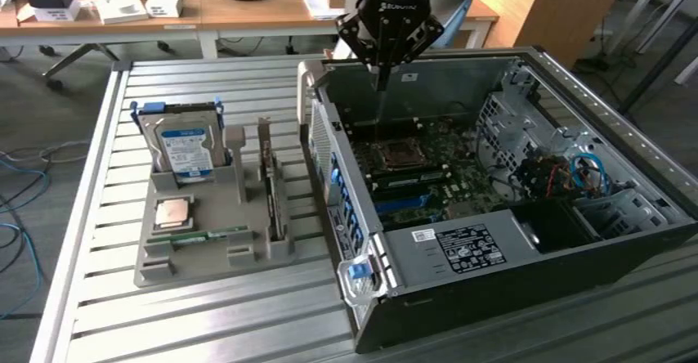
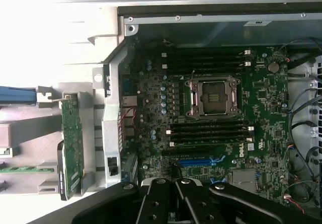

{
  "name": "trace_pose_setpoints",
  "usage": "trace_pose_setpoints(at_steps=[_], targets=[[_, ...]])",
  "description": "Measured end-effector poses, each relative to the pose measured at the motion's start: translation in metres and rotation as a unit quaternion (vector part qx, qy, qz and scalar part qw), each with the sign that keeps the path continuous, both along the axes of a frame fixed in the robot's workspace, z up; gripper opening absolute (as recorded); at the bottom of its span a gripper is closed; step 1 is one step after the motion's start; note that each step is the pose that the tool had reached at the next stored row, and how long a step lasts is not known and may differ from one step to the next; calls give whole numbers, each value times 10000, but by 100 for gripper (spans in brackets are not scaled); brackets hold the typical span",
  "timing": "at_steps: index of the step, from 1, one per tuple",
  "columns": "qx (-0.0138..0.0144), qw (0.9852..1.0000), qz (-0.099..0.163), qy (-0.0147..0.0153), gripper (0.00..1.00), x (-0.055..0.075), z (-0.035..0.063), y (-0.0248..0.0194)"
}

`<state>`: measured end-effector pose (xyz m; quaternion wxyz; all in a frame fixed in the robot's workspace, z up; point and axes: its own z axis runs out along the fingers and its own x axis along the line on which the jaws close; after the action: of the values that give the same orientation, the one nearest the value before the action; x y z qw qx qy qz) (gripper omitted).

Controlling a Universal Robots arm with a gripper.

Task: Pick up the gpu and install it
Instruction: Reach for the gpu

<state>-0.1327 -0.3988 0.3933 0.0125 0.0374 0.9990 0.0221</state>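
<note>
Exterior view. The gripper (image 1: 381, 75) hangs at the upper centre of the frame, above the far end of the open computer case (image 1: 491, 298). Its fingers are drawn together to a point with nothing between them. White lettering on the gripper's black body is visible but cannot be read with confidence.

The gpu (image 1: 273, 193) stands on edge in a slot of the grey holder (image 1: 196, 265), left of centre and well apart from the gripper. Its silvery bracket points toward the far end.

In the same holder:
- a hard drive (image 1: 185, 146) with a blue-and-white label, upright at the upper left; its print is too small to read
- a processor (image 1: 175, 213), lying flat
- a green memory stick (image 1: 202, 235), just beside the processor

The holder and the case both rest on a slatted metal table (image 1: 98, 175). A white sticker (image 1: 469, 247) with fine print lies on the case's grey inner cover.

Wrist view. The closed gripper (image 2: 176, 182) is over the motherboard (image 2: 151, 113), near a blue expansion slot (image 2: 201, 161). The empty processor socket (image 2: 211, 97) lies between rows of memory slots. A white mark on the board is possibly "DELL". The gpu (image 2: 71, 143) stays outside the case, in the holder.
</note>
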Motion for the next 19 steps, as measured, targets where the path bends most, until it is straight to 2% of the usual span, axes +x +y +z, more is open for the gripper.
trace_pose_setpoints(at_steps=[19], targets=[[0,10000,0,0,11,-246,0,14]])
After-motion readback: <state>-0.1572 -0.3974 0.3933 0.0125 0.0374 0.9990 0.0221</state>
